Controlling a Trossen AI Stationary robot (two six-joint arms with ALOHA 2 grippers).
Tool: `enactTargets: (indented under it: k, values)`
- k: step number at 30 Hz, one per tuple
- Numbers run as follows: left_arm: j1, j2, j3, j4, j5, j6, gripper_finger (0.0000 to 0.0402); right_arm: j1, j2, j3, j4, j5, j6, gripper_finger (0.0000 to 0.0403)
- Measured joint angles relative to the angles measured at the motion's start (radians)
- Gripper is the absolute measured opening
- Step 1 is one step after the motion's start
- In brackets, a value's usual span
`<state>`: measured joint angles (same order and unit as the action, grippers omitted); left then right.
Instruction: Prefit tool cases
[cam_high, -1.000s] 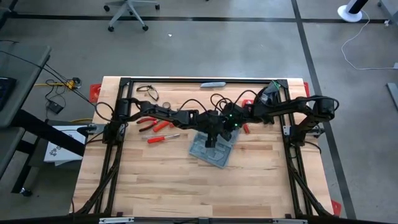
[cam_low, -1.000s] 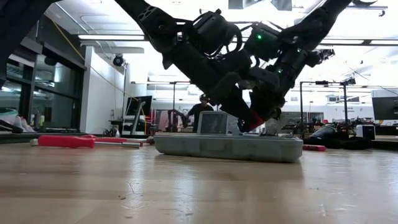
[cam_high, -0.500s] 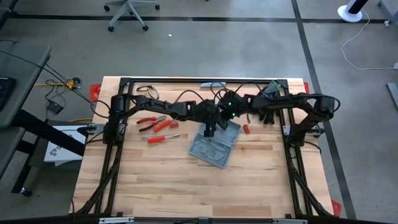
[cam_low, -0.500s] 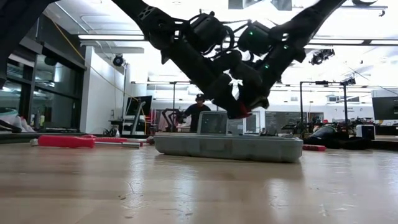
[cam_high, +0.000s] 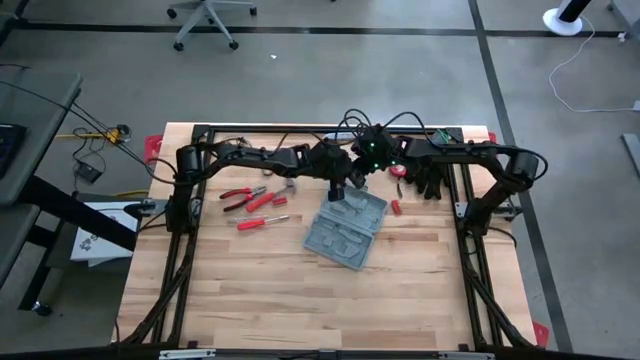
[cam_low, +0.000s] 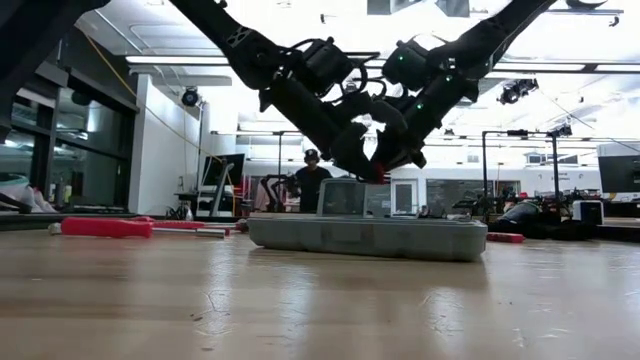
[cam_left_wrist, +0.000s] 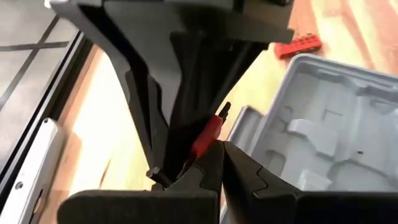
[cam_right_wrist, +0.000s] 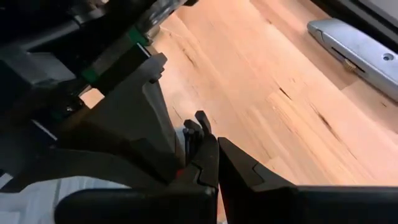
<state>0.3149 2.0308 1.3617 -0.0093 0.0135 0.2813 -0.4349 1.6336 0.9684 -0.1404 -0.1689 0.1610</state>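
Observation:
The blue-grey tool case (cam_high: 345, 235) lies open on the wooden table, its moulded inside (cam_left_wrist: 323, 143) facing up. Above its far edge my left gripper (cam_high: 338, 195) and my right gripper (cam_high: 355, 180) meet tip to tip, both shut. Between their tips hangs a small red tool (cam_low: 378, 172) with a black tip (cam_left_wrist: 225, 111), clear of the case. The left arm comes in from the table's left, the right arm from its right. My left gripper pinches the small tool by the lower end of its red part (cam_left_wrist: 204, 138) between its two fingertips, slanting down from the table's left. The black tip sticks out beyond the fingers, and the tool is lifted clear. My right gripper comes slanting down from the table's right, its shut fingertips (cam_right_wrist: 208, 149) at the same end of the tool. A sliver of red (cam_right_wrist: 178, 173) and the black tip (cam_right_wrist: 200, 127) show beside them. The left gripper hides the exact place of contact.
Red-handled pliers (cam_high: 240, 197) and a screwdriver (cam_high: 262, 221) lie left of the case, and a small red piece (cam_high: 394, 207) lies to its right. A slim grey bar (cam_high: 342, 135) rests at the far edge. A person (cam_low: 310, 180) stands in the room behind.
Both grippers have gone together toward the table's far edge and upward, from over the middle of the case to over its far edge. They have carried the small red tool along and stayed shut. The case has kept still.

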Motion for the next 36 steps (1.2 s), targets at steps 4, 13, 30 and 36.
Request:
enactTargets:
  k: [4, 13, 30, 36]
  values:
    - [0.002, 0.001, -0.001, -0.005, -0.007, -0.003, 0.0000, -0.009, 0.003, 0.000, 0.000, -0.006, 0.001, 0.0000]
    - [0.004, 0.001, -0.002, -0.016, -0.027, -0.002, 0.0000, -0.013, 0.003, 0.000, 0.001, 0.038, 0.003, 0.0000]
    - [0.014, 0.002, -0.002, -0.053, -0.073, -0.007, 0.0000, -0.017, 0.003, -0.003, -0.006, 0.056, 0.016, 0.0000]
    - [0.014, 0.002, -0.002, -0.054, -0.067, -0.008, 0.0000, -0.019, 0.003, -0.003, -0.005, 0.062, 0.011, 0.0000]
